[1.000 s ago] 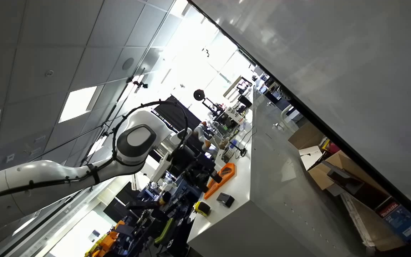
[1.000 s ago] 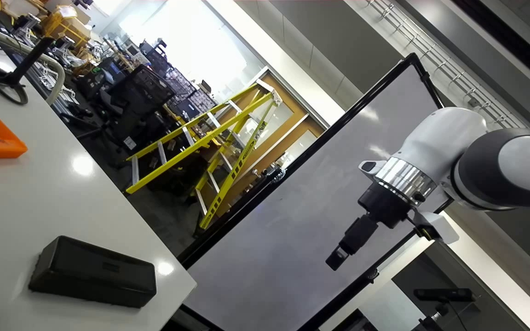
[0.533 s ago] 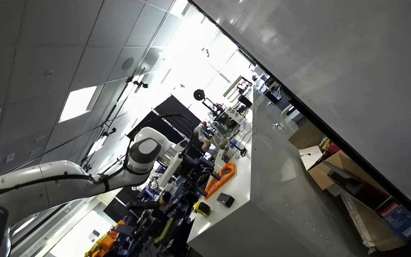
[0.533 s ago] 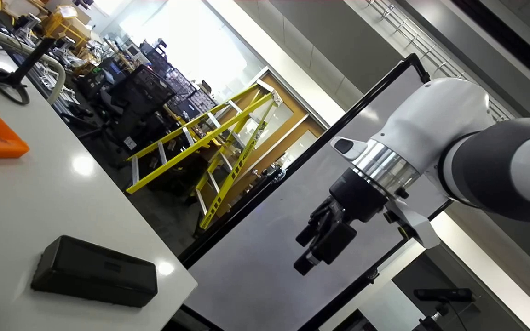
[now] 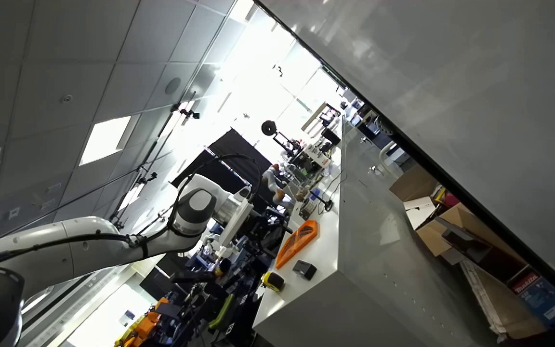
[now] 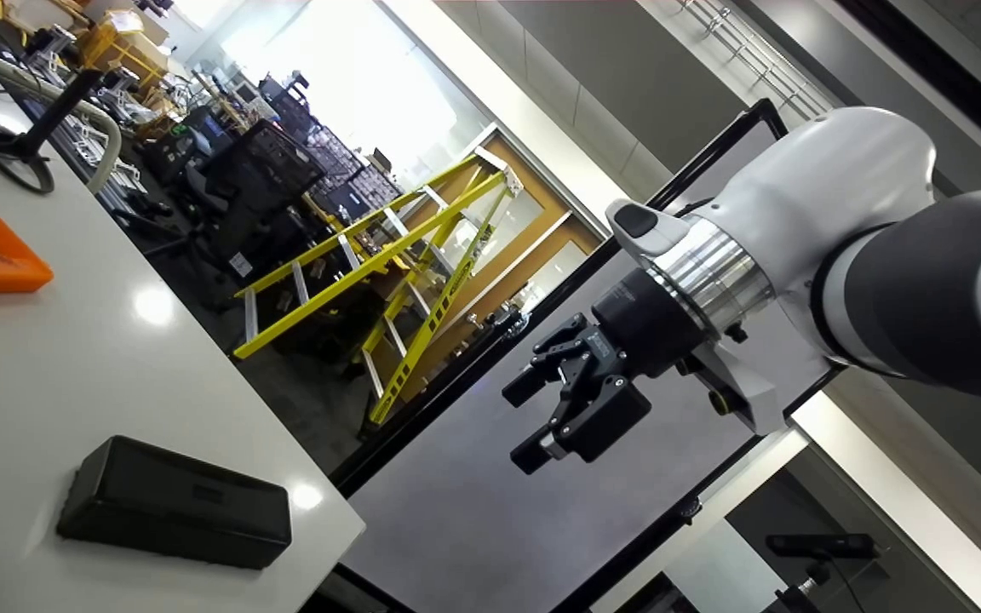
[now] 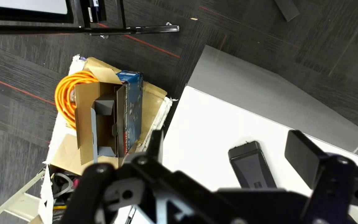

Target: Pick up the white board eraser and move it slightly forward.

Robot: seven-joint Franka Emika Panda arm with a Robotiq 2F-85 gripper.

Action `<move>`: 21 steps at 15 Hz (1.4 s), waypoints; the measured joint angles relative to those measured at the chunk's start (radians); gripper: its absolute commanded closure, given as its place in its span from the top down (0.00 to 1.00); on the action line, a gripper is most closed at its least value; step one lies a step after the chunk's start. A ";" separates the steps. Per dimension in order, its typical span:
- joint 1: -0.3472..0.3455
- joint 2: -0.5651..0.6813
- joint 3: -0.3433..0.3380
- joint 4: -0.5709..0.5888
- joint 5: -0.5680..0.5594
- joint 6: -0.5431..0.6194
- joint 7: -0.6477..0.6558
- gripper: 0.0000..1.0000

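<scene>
Down on tbl [image 6: 116, 375], blk eraser [image 6: 175, 502], apart from gripper [image 6: 527, 419], prob. below

White arm [image 6: 835, 174], dark grey joint cover [image 6: 920, 285], black strapped-on cable [image 5: 98, 236], shiny metal collar [image 6: 719, 274], black tool [image 6: 526, 419]

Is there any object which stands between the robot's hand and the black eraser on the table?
No, nothing visible. In the wrist view, only the open hand itself covers part of the eraser. The yellow-black object sits beside the eraser, apart from it.
</scene>
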 measured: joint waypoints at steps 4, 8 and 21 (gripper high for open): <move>0.001 0.003 0.000 0.000 0.000 0.001 -0.001 1.00; 0.020 0.047 0.010 0.000 -0.001 0.101 -0.108 1.00; 0.029 0.346 0.113 0.111 0.174 0.335 -0.543 1.00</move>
